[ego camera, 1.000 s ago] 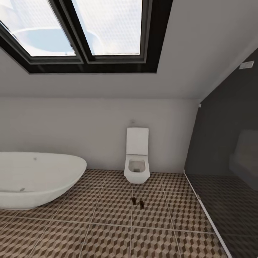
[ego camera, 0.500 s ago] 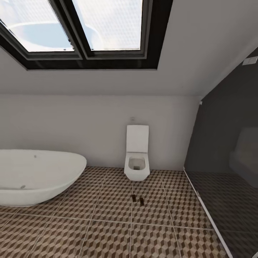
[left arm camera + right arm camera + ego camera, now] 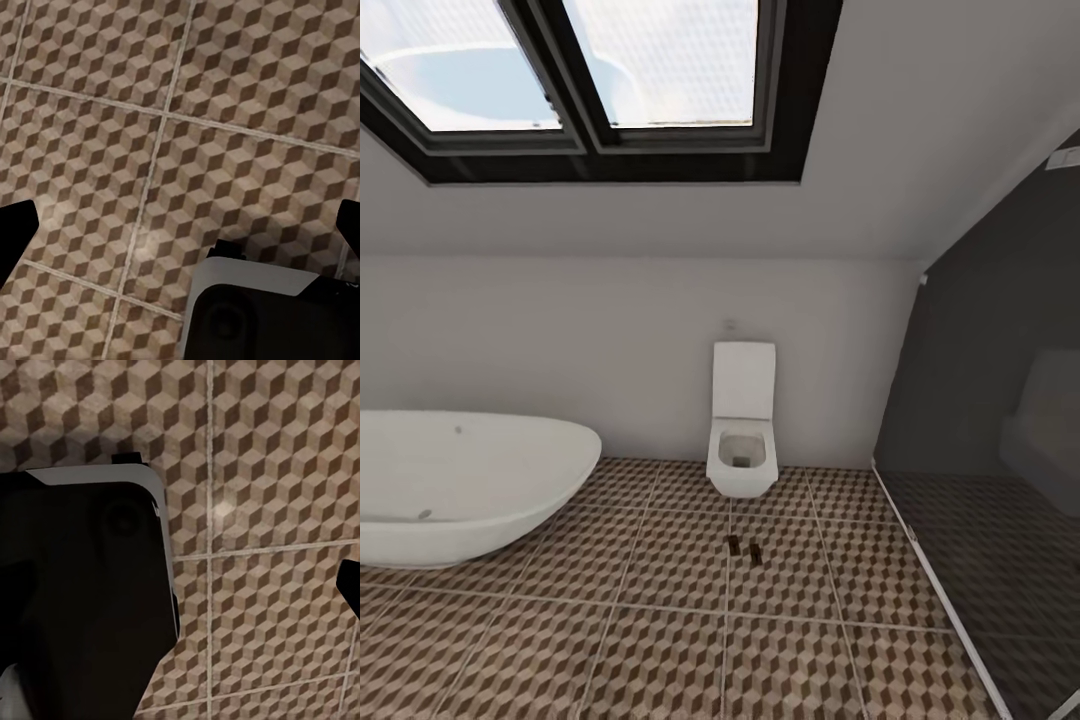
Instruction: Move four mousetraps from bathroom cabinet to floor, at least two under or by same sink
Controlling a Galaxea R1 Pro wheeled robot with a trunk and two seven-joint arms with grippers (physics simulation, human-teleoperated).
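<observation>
Two mousetraps (image 3: 734,544) (image 3: 755,551) lie as small dark boards side by side on the bathroom floor (image 3: 660,650), a short way in front of a white toilet (image 3: 742,440). The cabinet is out of view. In the left wrist view my left gripper (image 3: 180,229) hangs open over bare patterned tiles, its dark fingertips (image 3: 15,232) far apart at the picture's edges. In the right wrist view my right gripper (image 3: 184,589) also hangs over the tiles with nothing in it. One of its fingertips (image 3: 349,585) shows at the edge.
A white freestanding bathtub (image 3: 460,480) stands at the left. A dark glass shower screen (image 3: 980,480) closes off the right side. A skylight (image 3: 590,80) sits in the sloped ceiling. The robot's own dark body (image 3: 82,600) shows in both wrist views.
The whole head picture has slid upward a little, so the camera has moved. The two mousetraps, the toilet and the bathtub keep their places relative to one another.
</observation>
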